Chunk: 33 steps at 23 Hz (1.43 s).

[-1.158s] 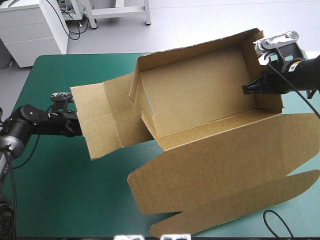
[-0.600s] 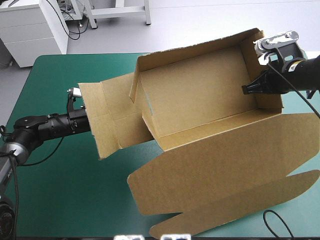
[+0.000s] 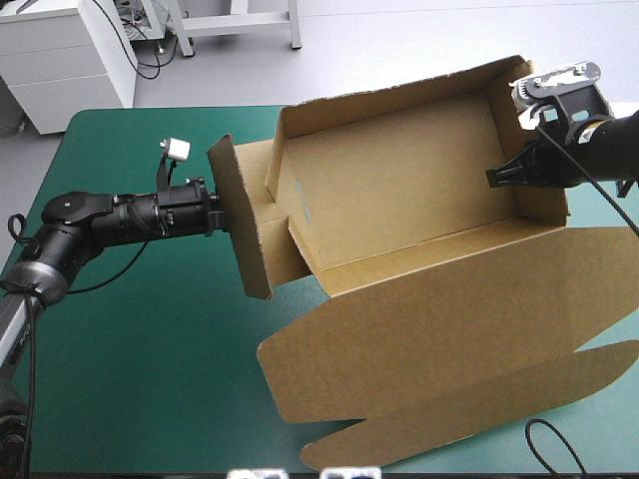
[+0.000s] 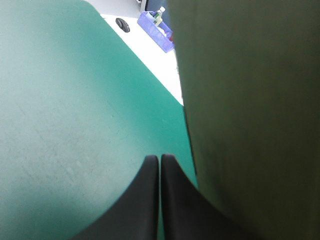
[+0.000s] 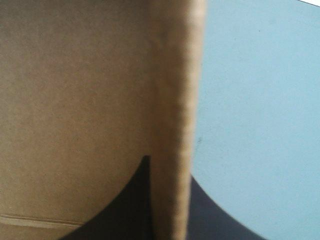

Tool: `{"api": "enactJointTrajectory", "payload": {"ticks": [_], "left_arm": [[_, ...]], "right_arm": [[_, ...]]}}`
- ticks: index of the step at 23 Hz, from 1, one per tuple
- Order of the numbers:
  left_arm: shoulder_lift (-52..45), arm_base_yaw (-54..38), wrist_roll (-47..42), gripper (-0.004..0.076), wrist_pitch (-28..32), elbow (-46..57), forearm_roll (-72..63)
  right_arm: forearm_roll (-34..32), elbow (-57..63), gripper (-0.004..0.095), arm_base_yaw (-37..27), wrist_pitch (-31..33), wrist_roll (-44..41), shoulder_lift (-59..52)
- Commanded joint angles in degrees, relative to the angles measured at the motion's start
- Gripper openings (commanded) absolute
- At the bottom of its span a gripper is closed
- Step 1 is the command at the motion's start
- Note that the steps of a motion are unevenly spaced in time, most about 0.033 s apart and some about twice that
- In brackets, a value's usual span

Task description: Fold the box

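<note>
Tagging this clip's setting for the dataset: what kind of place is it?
Likely a robotics lab bench: teal-green table, a half-formed brown box, with the left gripper and right gripper working it.

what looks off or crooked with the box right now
No damage. The box lies askew on the table; its left end flap stands raised but leaning outward, untucked, the left gripper beside it, fingers shut.
</note>
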<state>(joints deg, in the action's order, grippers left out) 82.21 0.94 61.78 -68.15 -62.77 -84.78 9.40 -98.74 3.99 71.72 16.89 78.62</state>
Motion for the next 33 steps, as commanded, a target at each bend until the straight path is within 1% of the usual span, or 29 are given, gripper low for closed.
{"api": "enactJointTrajectory", "payload": {"ticks": [1, 4, 10, 12, 14, 15, 16, 17, 18, 19, 20, 26, 33], "left_arm": [[-2.1, 0.6, -3.1, -0.0008, -6.1, -5.2, -4.5], [-2.1, 1.2, -4.4, -0.0008, -6.1, -7.2, -4.5], [-2.1, 1.2, -7.1, -0.0003, -6.1, -8.1, -3.9], [-2.1, 1.2, -7.1, 0.002, -6.1, -8.1, -3.9], [-2.1, 1.2, -7.1, 0.0118, -6.1, -8.1, -3.9], [-2.1, 1.2, -7.1, 0.022, -6.1, -8.1, -3.9], [-2.1, 1.2, -7.1, 0.0287, -6.1, -8.2, -4.1], [-2.1, 1.2, -7.1, 0.0414, -6.1, -8.2, -4.9], [-2.1, 1.2, -7.1, 0.0479, -6.1, -8.2, -5.5], [-2.1, 1.2, -7.1, 0.0568, -6.1, -8.2, -7.1], [-2.1, 1.3, -7.1, 0.0589, -6.1, -8.5, -7.6], [-2.1, 6.7, -6.5, 0.0588, -6.1, -8.5, -9.3], [-2.1, 7.4, -5.6, 0.0588, -5.8, -8.5, -11.2]], "right_arm": [[-0.8, -1.9, -0.0019, -0.6, -3.0, -1.5, -1.5], [-0.9, -1.9, -0.0019, -0.6, -3.6, -1.6, -1.1], [-0.8, -1.9, -0.0019, -0.6, -6.8, -3.1, -1.0], [-0.7, -1.9, -0.0019, -0.6, -8.5, -3.9, -1.0], [-0.6, -1.9, -0.0019, -0.6, -9.3, -3.9, -0.8], [-0.5, -1.9, -0.0019, -0.6, -9.3, -4.4, -0.7], [-0.5, -1.9, -0.0019, -0.6, -9.3, -4.8, -0.3], [-0.5, -1.9, -0.0019, -0.6, -9.3, -4.9, 0.1], [-0.4, -1.9, -0.0019, -0.6, -9.3, -4.9, 0.4], [-0.3, -2.0, -0.0019, -0.5, -9.3, -4.9, 0.6], [-0.2, -2.0, -0.0019, -0.5, -9.6, -4.9, 0.7], [0.1, -2.0, -0.0017, -0.5, -10.7, -5.6, 0.7], [0.1, -2.0, -0.0017, -0.5, -10.4, -6.0, 0.7]]}}
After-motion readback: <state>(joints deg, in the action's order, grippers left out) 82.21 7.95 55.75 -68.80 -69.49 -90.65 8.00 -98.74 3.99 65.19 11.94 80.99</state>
